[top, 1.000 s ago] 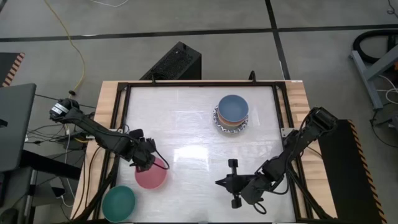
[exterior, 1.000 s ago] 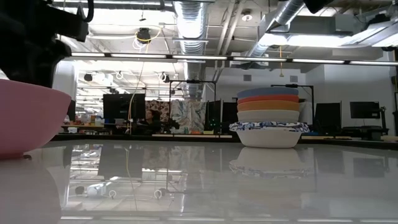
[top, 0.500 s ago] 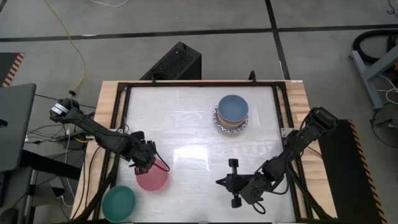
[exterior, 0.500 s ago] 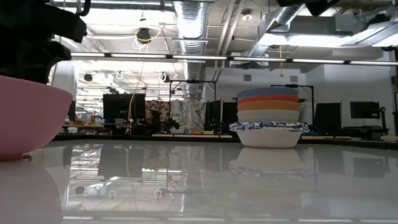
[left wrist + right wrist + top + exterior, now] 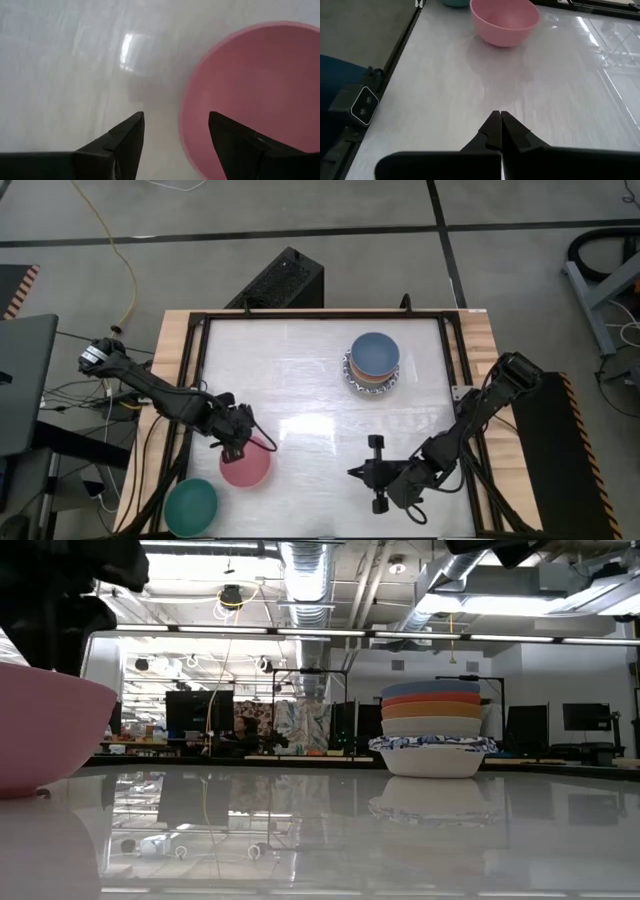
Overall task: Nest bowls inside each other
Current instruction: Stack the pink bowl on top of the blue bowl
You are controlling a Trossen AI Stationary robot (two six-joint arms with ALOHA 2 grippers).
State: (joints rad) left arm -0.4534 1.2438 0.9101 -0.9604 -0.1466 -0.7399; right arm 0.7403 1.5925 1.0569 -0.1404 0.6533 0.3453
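Spread apart, my left claw (image 5: pixel 176 134) hangs over the near-left part of the white table (image 5: pixel 300 370), its fingers (image 5: pixel 129 137) straddling the rim of the pink bowl (image 5: pixel 245 467). One finger is outside the bowl, over bare table, and the other is over the bowl's inside; from my left wrist view the rim passes between them, and I cannot tell whether either finger touches it. The pink bowl sits upright on the table, with my claw at its far-left edge as seen from above. Just beside it, nearer the table's front-left corner, lies the green bowl (image 5: pixel 191 506), apart from my claw.

My right claw (image 5: pixel 500 131) waits at the near-right part of the table, fingers pressed together and holding nothing, pointed across the tabletop toward the pink bowl, well apart from it.

Toward the far side of the table stands the stack of nested bowls (image 5: pixel 374 363): a blue bowl (image 5: pixel 431 688) on top, then red, orange and cream ones, seated in a white bowl with a blue patterned rim (image 5: pixel 433 752). It is well away from both my claws.
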